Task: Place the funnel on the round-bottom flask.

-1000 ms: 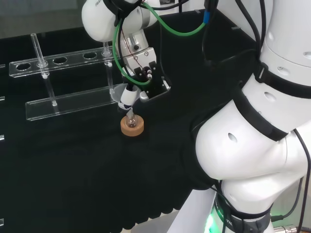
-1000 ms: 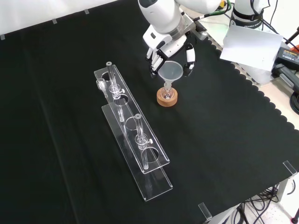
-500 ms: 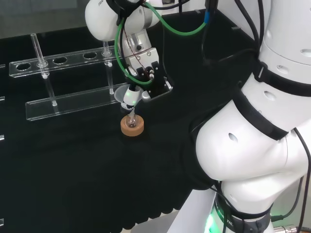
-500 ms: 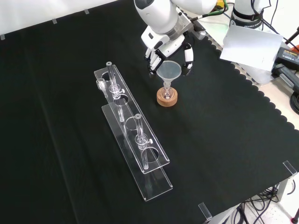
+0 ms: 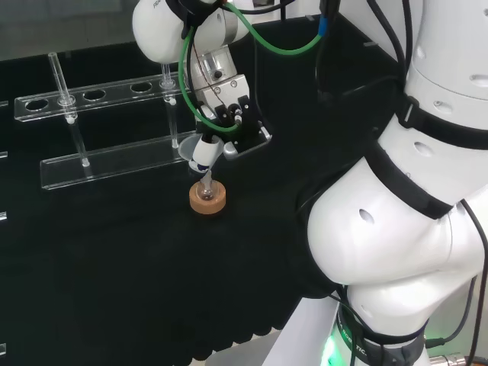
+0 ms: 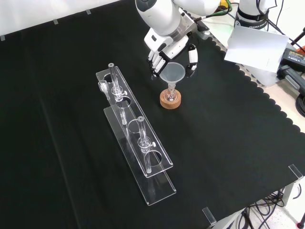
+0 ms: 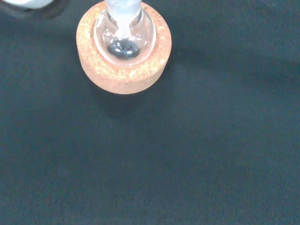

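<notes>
The clear funnel [image 6: 172, 73] stands upright with its stem in the neck of the small round-bottom flask [image 6: 170, 95]. The flask rests in a cork ring [image 6: 170, 101] on the black cloth. In the front view my hand [image 6: 167, 46] hangs just behind and above the funnel. Its fingers [image 6: 154, 63] point down on either side of the bowl, with small gaps showing. In the head view the hand [image 5: 229, 122] is over the cork ring [image 5: 207, 200], and the funnel bowl [image 5: 188, 155] is faint beside a white fingertip. The wrist view looks down at a slant on the flask [image 7: 124, 35] in its ring [image 7: 123, 77].
A long clear acrylic rack [image 6: 136, 136] with a few glass tubes lies left of the flask in the front view, and behind it in the head view [image 5: 107, 156]. A white sheet [image 6: 257, 45] and cables lie past the cloth's scalloped right edge.
The hand has drifted slightly up and to the left in the front view. The funnel has stayed upright in the flask, shifting only a little.
</notes>
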